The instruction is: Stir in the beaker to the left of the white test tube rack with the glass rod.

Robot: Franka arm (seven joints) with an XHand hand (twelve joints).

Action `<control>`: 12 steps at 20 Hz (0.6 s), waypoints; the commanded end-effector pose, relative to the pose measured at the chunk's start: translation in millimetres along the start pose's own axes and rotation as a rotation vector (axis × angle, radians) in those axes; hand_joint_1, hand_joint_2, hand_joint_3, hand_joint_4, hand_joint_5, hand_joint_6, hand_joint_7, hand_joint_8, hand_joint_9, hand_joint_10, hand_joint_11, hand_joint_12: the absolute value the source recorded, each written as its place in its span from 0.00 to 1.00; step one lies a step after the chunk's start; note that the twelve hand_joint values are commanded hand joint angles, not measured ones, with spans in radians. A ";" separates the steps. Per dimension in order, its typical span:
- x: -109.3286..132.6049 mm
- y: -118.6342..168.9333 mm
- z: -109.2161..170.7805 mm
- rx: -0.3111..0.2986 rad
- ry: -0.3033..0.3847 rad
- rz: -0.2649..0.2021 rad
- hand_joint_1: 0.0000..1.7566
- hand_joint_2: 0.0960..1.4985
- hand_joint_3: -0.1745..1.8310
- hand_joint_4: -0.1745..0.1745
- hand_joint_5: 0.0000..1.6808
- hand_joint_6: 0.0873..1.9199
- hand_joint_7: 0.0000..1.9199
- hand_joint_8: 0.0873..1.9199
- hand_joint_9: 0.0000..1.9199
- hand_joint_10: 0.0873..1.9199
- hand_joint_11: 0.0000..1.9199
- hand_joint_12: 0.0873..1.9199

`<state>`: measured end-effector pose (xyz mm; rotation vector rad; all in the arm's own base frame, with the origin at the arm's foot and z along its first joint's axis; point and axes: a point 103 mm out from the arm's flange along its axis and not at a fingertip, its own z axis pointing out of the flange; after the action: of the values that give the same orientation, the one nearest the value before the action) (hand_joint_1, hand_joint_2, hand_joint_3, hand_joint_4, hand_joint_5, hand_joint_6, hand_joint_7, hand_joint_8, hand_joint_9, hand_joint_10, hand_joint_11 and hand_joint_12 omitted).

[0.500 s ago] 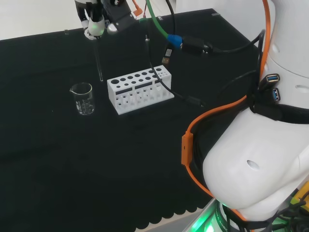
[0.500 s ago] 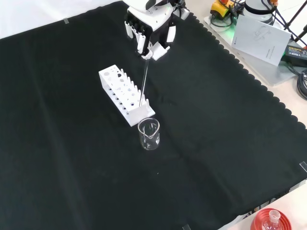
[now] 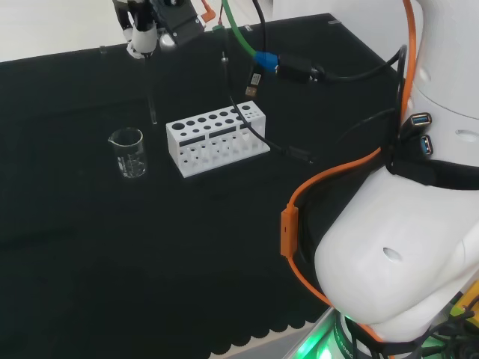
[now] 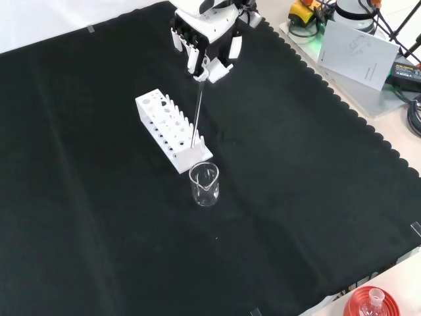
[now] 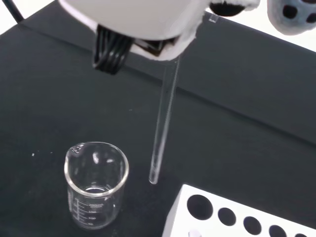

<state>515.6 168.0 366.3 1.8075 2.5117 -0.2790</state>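
On the black cloth [image 4: 99, 197], whose scalloped edge borders a pale bench with papers [image 4: 358, 49], the hand [image 4: 207, 36] pinches the glass rod [image 4: 197, 112], which hangs below it above the white test tube rack [image 4: 172, 130], beside the clear beaker [image 4: 204, 184].

In your head view, the hand [image 3: 144, 34] has barely moved, staying near the frame's upper left corner. The glass rod [image 3: 152, 93] it pinches has stayed at the same height. In your front view, the hand [image 4: 207, 39] has stayed about as high in the frame.
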 end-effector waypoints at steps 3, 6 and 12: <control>16.9 9.0 0.9 0.020 -0.022 -0.028 0.69 0.36 0.51 0.00 0.70 0.45 0.89 0.13 0.99 0.00 0.81 0.38; 23.6 12.2 0.8 0.001 -0.003 -0.042 0.69 0.36 0.51 0.00 0.70 0.45 0.89 0.13 0.99 0.00 0.81 0.38; 31.5 17.9 0.8 0.007 -0.011 -0.052 0.68 0.36 0.51 0.00 0.70 0.45 0.89 0.13 0.99 0.00 0.81 0.38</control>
<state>520.5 190.1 362.1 1.7684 2.5338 -0.2998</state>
